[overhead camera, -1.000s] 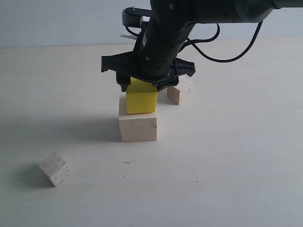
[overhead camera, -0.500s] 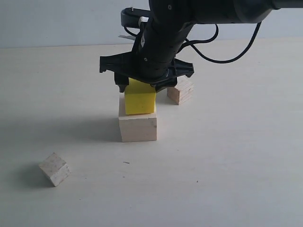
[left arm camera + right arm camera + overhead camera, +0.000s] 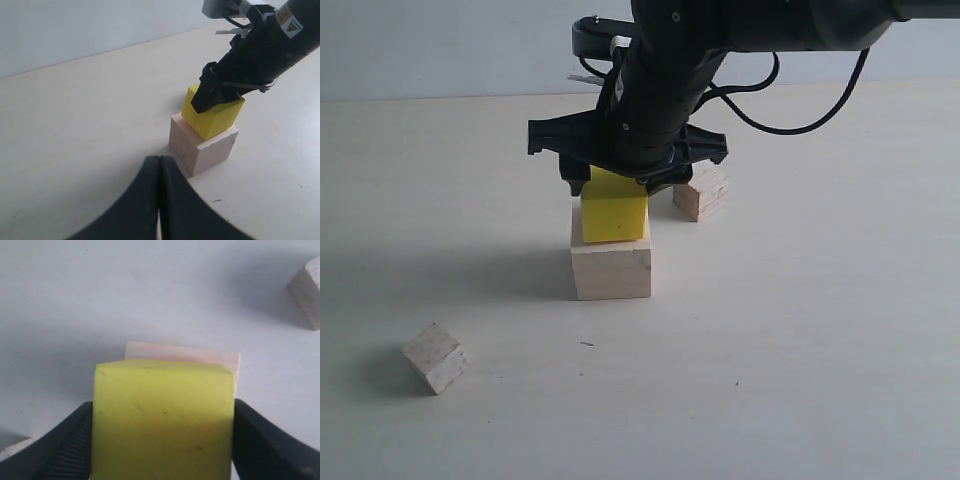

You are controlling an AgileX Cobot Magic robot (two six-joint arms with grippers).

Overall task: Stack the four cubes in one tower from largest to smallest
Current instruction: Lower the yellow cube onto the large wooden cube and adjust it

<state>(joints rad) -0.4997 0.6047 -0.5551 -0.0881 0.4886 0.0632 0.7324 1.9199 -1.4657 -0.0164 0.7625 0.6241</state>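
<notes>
while the right gripper (image 3: 617, 186) clamps the yellow cube (image 3: 615, 215) resting on the large pale wood cube (image 3: 611, 272), the left gripper (image 3: 159, 190) hangs closed and empty, apart from both cubes.

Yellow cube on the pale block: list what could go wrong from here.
1. The yellow cube looks slightly twisted on the large pale block; released like this, later cubes may get a skewed footing.
2. The fingers of the right gripper press both its sides; uneven opening could drag it off centre.
3. The grainy wooden cube lies close behind that gripper, which might knock it when withdrawing.
</notes>
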